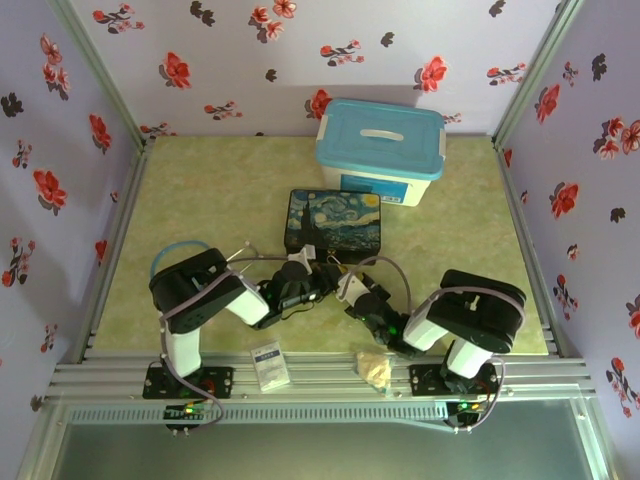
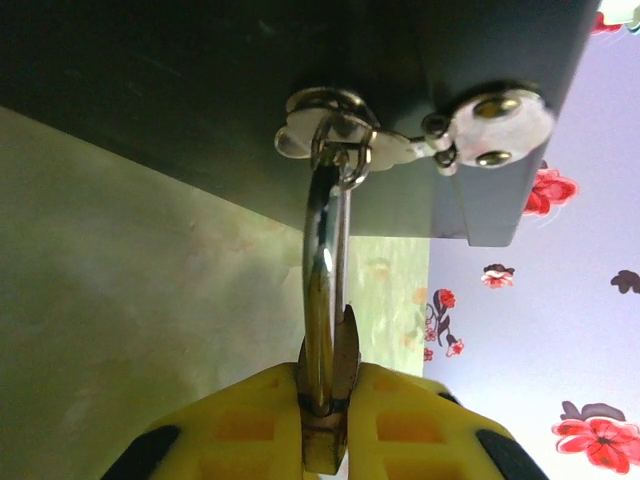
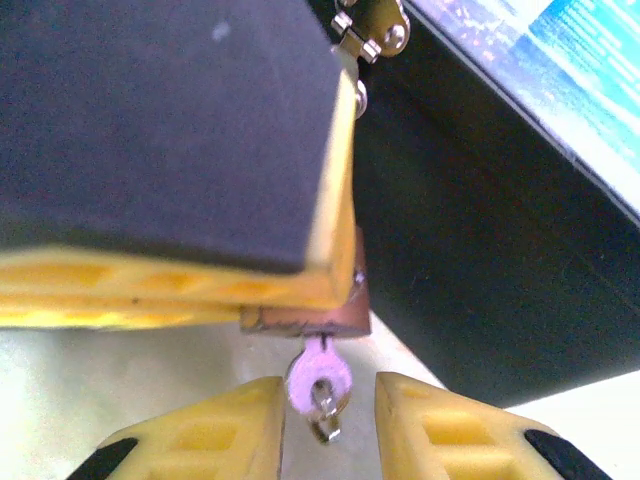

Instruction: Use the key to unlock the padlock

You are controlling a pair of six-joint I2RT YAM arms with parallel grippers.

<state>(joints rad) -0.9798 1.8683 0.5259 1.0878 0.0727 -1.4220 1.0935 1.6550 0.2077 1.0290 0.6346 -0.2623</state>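
Top view: both arms meet at the near edge of the painted box (image 1: 333,222) on the desk (image 1: 200,190). Left wrist view: left pincer (image 2: 325,395) is clamped on the padlock (image 2: 324,280), whose shackle passes through the box's hasp (image 2: 330,135). Right wrist view: the key (image 3: 318,375) sits in the padlock's underside. The right pincer (image 3: 328,405) is narrow, with a finger on each side of the key head and a slim gap on each side.
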